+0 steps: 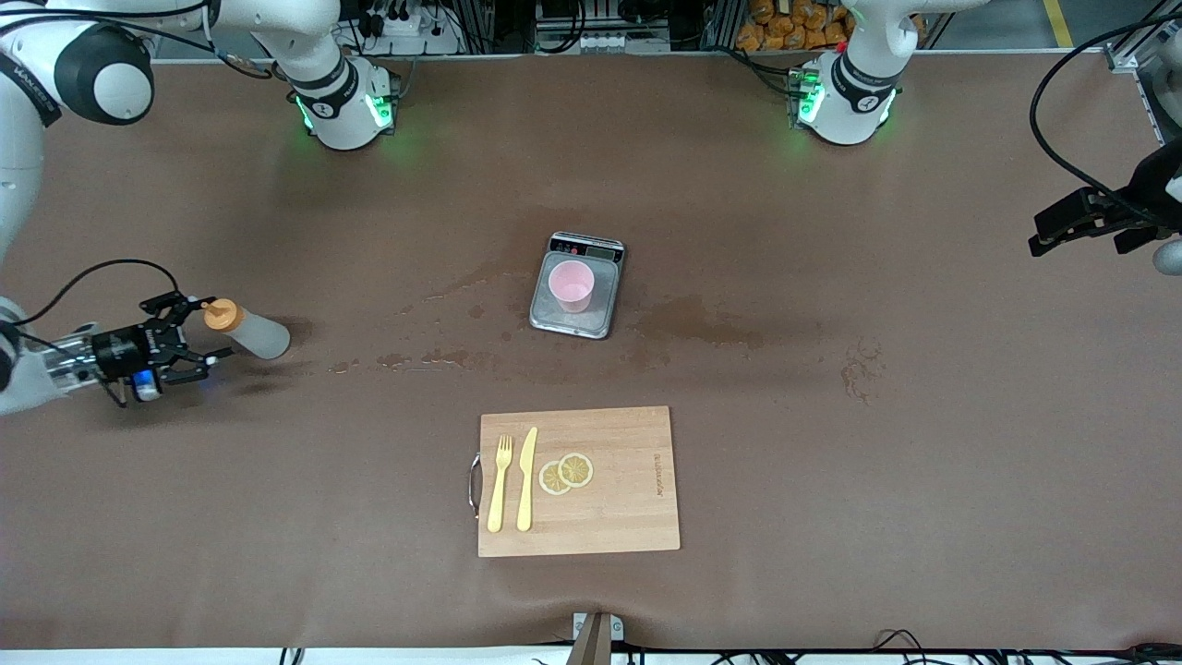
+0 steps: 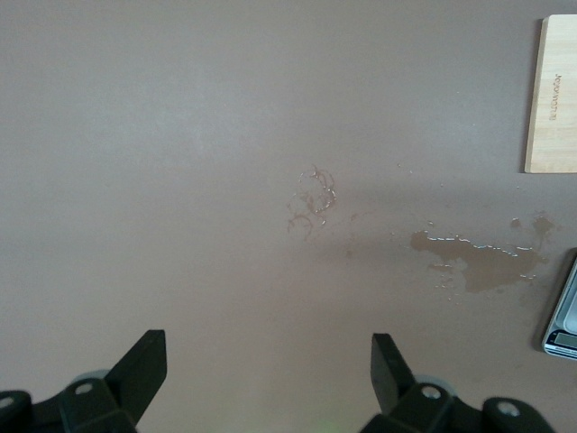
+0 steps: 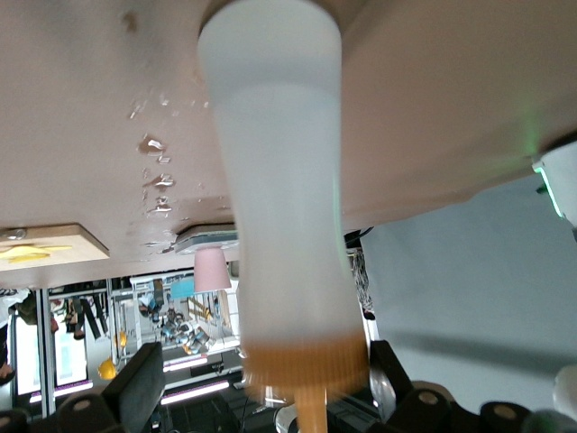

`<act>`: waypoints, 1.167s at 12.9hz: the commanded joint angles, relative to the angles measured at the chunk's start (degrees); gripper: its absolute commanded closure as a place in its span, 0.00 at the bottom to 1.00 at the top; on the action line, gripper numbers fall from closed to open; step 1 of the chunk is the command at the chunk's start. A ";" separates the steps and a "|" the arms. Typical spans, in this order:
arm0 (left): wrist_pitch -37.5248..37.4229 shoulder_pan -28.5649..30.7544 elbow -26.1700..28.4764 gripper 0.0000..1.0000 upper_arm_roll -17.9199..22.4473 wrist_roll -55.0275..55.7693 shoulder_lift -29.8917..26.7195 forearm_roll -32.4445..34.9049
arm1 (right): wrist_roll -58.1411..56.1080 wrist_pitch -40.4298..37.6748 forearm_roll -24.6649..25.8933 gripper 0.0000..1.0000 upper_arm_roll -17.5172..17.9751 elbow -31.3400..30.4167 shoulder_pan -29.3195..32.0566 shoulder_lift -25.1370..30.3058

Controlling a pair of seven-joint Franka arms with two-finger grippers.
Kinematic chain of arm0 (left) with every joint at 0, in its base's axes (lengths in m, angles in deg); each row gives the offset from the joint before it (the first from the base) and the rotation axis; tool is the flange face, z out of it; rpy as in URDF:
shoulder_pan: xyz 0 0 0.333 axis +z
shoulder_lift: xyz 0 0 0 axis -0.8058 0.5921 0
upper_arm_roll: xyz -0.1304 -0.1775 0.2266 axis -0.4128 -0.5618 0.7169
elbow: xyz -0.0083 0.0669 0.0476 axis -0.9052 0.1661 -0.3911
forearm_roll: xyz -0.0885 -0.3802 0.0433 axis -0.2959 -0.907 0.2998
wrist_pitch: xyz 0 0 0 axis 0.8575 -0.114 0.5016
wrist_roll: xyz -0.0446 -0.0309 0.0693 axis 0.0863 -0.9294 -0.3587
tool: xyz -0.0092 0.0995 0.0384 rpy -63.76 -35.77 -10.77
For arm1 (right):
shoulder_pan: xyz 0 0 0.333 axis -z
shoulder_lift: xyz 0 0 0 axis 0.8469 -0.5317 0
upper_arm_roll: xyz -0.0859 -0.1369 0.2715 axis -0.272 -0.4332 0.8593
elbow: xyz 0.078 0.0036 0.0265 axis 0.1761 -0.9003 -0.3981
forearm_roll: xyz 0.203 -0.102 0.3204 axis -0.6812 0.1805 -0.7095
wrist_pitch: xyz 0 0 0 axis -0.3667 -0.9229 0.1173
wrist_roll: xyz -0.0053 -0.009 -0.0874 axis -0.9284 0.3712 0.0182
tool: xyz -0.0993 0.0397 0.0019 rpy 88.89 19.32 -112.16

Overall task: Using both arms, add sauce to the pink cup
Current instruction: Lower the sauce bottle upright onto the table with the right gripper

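Note:
The sauce bottle (image 1: 251,332), whitish with an orange cap (image 1: 219,315), stands upright on the table at the right arm's end, its cap between the fingers of my right gripper (image 1: 205,331). That gripper is open, and its fingers (image 3: 144,379) stand apart from the blurred bottle (image 3: 279,189). The pink cup (image 1: 572,284) stands upright on the grey scale (image 1: 554,320) at mid-table, and it also shows small in the right wrist view (image 3: 212,270). My left gripper (image 1: 1043,242) waits open over the left arm's end of the table, with only bare tabletop between its fingers (image 2: 270,361).
A wooden cutting board (image 1: 628,517) with a yellow fork (image 1: 500,485), a yellow knife (image 1: 526,480) and two lemon slices (image 1: 566,473) lies nearer the camera than the scale. Wet spill patches (image 1: 702,323) mark the table around the scale.

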 commanded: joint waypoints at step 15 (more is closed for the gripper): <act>-0.96 0.15 -0.35 0.00 -0.29 -0.63 0.19 0.53 | 3.64 -0.85 0.10 0.00 7.37 11.80 -7.66 17.75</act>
